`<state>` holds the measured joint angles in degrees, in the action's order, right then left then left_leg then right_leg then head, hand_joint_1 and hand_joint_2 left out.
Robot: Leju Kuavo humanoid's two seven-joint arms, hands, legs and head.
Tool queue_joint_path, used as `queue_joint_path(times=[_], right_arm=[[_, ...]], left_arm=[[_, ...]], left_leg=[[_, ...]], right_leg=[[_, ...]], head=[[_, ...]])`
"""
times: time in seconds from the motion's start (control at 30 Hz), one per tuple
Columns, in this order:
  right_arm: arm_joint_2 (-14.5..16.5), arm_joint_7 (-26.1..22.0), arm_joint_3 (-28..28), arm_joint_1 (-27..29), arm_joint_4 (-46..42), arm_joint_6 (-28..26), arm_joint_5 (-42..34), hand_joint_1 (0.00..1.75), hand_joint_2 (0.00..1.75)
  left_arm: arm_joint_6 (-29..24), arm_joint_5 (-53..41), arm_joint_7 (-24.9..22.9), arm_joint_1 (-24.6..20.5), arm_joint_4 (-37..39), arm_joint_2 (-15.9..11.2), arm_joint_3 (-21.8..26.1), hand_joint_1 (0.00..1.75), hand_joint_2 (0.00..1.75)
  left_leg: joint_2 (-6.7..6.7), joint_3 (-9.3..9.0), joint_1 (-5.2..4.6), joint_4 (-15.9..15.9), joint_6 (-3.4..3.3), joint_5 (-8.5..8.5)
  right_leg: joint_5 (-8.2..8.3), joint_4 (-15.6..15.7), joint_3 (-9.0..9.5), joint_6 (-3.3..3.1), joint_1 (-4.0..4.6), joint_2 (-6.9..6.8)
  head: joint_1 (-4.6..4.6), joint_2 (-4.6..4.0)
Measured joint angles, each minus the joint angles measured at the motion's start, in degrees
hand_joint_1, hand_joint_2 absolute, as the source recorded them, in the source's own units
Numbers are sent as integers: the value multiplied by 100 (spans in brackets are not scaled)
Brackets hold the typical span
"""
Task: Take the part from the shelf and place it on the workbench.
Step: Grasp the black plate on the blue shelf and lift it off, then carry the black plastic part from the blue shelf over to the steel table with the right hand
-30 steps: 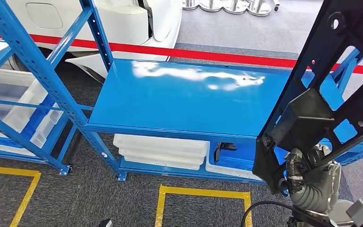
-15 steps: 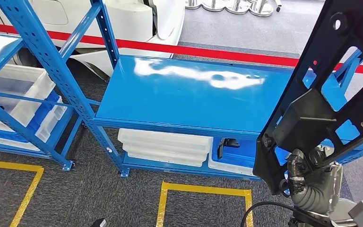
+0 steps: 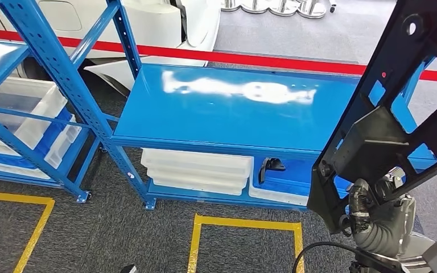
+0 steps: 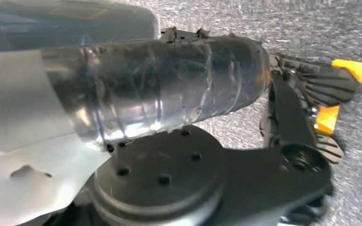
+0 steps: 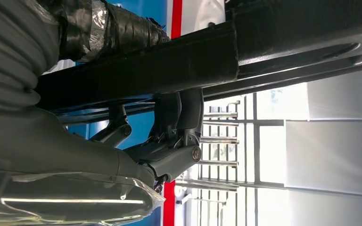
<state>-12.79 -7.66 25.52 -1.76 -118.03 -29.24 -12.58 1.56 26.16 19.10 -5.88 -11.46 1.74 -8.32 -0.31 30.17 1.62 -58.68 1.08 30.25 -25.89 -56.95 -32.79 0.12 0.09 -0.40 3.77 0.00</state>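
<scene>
- Lying across the middle of the head view, the glossy blue worktop (image 3: 233, 114) is catching white glare along its far half, with nothing resting on it.
- Sitting on the low shelf under it are stacked white trays (image 3: 196, 173), and a small dark object (image 3: 271, 166) is lying just to their 3 o'clock side.
- Standing at 9 o'clock is the blue shelf rack (image 3: 51, 62), holding clear bins (image 3: 25, 111).
- Running across the dark grey carpet (image 3: 108, 233) are yellow floor lines (image 3: 242, 227); a red stripe (image 3: 250, 58) is crossing beyond the worktop, and a white car body (image 3: 159, 23) is sitting at 11 o'clock.
- The right hand (image 3: 382, 219) is gripping the black part (image 3: 384, 122) at its lower end, fingers (image 5: 172, 141) wrapping its bar in the right wrist view.
- The part is hanging in the air at 3 o'clock, near the worktop's right end, its long axis tilting from 7 o'clock up to 1 o'clock.
- The left hand's (image 4: 306, 108) fingers are blurred, so I cannot tell their state.
</scene>
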Motion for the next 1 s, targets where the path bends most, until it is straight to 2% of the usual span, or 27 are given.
queue_joint_path(times=[0.1, 0.13, 0.2, 0.27, 0.3, 0.33, 0.37, 0.43, 0.47, 0.5, 0.57, 0.63, 0.67, 0.7, 0.77, 0.8, 0.83, 0.87, 0.93, 0.97, 1.0], right_arm=[[-2, 1, -2, 0, -3, 3, 3, 175, 175], [-3, 1, -3, 0, -4, 7, 3, 175, 175], [-6, 1, -4, -1, -8, 19, 4, 175, 175], [-6, 1, -5, -1, -9, 34, 5, 175, 175], [-6, 1, -5, 1, -8, 41, 5, 175, 175], [-6, 1, -5, 3, -7, 45, 4, 175, 175], [-6, 1, -6, 3, -7, 47, 4, 175, 175], [-6, 1, -7, -3, -13, 55, 5, 175, 175], [-5, 1, -7, -9, -18, 61, 5, 175, 175], [-4, 0, -8, -18, -23, 67, 6, 175, 175], [-4, -1, -11, -23, -28, 78, 7, 175, 175], [-2, -2, -13, -21, -27, 91, 8, 175, 175], [2, -4, -12, -20, -27, 97, 15, 175, 175], [3, -7, -11, -20, -27, 101, 27, 175, 175], [3, -15, -11, -14, -24, 103, 61, 175, 175], [3, -17, -10, -8, -22, 103, 75, 175, 175], [3, -19, -9, -4, -20, 103, 86, 175, 175], [3, -20, -8, 0, -19, 103, 95, 175, 175], [3, -22, -8, 4, -16, 103, 121, 175, 175], [3, -24, -9, 4, -16, 103, 152, 175, 175], [2, -25, -10, 4, -17, 103, 205, 175, 175]], left_arm=[[10, 0, -1, 10, 1, 2, -2, 0, 0], [11, 1, 0, 14, 1, 17, -2, 0, 0], [13, 14, 5, 13, 1, 67, -2, 0, 0], [9, 31, 9, 9, 1, 119, -1, 0, 0], [8, 35, 11, 11, 1, 137, -1, 0, 0], [8, 36, 11, 13, 1, 149, 0, 0, 0], [8, 36, 12, 14, 1, 156, 0, 0, 0], [12, 37, 12, 10, 1, 158, 0, 0, 0], [14, 37, 12, 6, 1, 160, -1, 0, 0], [16, 38, 11, 3, 1, 165, -2, 0, 0], [16, 40, 14, 0, 1, 175, -4, 0, 0], [16, 42, 19, 2, 1, 178, -5, 0, 0], [16, 42, 20, 3, 1, 177, -5, 0, 0], [17, 43, 21, 6, 1, 171, -5, 0, 0], [22, 44, 21, 15, 1, 141, -5, 0, 0], [23, 44, 21, 21, 1, 117, -5, 0, 0], [25, 44, 20, 25, 1, 94, -5, 0, 0], [25, 44, 20, 26, 1, 75, -5, 0, 0], [25, 44, 20, 18, 1, 48, -5, 0, 0], [26, 44, 20, 10, 1, 41, -7, 0, 0], [27, 44, 20, 3, 1, 36, -10, 0, 0]], left_leg=[[-7, 68, -4, 8, -140, -41], [-5, 85, 4, 14, -179, -68], [-3, 131, 17, 20, -235, -115], [-4, 183, 11, 19, -252, -151], [-4, 204, 6, 18, -251, -167], [-4, 219, 1, 18, -248, -181], [-6, 228, -5, 19, -244, -194], [-11, 235, -11, 28, -226, -220], [-16, 244, -11, 36, -205, -239], [-16, 258, -3, 48, -173, -263], [-12, 286, 11, 84, -89, -320], [-7, 307, 12, 83, -27, -297], [-7, 356, 4, -30, -11, -181], [-6, 450, -4, -271, -5, 8], [-4, 722, -14, -1000, 6, 437], [-3, 809, -16, -1283, 14, 548], [-3, 803, -17, -1371, 20, 548], [-1, 684, -18, -1229, 25, 445], [1, 220, -20, -479, 21, 145], [-5, 33, -24, -141, -4, 45], [-11, -74, -33, 73, -38, -7]], right_leg=[[20, -55, -81, 76, -7, 10], [-45, -130, -118, 104, -13, 13], [-384, -626, -316, 169, -34, 21], [-768, -1389, -606, 213, -60, 20], [-848, -1624, -683, 217, -67, 20], [-819, -1646, -661, 205, -69, 20], [-688, -1427, -523, 175, -66, 21], [-359, -602, -54, 60, -38, 21], [-250, -235, 137, 2, -15, 21], [-202, -11, 243, -40, 11, 21], [-172, 108, 255, -77, 47, 24], [-80, 231, 267, -96, 31, 11], [-24, 306, 278, -110, 17, -1], [23, 369, 282, -117, 4, -13], [69, 383, 239, -140, 11, -27], [82, 369, 208, -143, 15, -29], [95, 346, 174, -142, 18, -29], [104, 317, 141, -137, 17, -26], [104, 222, 70, -115, 16, -17], [97, 157, 30, -94, 22, -10], [99, 107, -7, -66, 27, -5]], head=[[0, 0], [-10, 0], [-32, 0], [-41, 0], [-40, 0], [-41, 0], [-41, 0], [-40, 0], [-37, 0], [-39, 0], [-40, 0], [-32, 0], [-27, 0], [-18, 0], [-14, 0], [-15, 0], [-13, 0], [-11, 0], [-9, 0], [-13, 0], [-15, 0]])
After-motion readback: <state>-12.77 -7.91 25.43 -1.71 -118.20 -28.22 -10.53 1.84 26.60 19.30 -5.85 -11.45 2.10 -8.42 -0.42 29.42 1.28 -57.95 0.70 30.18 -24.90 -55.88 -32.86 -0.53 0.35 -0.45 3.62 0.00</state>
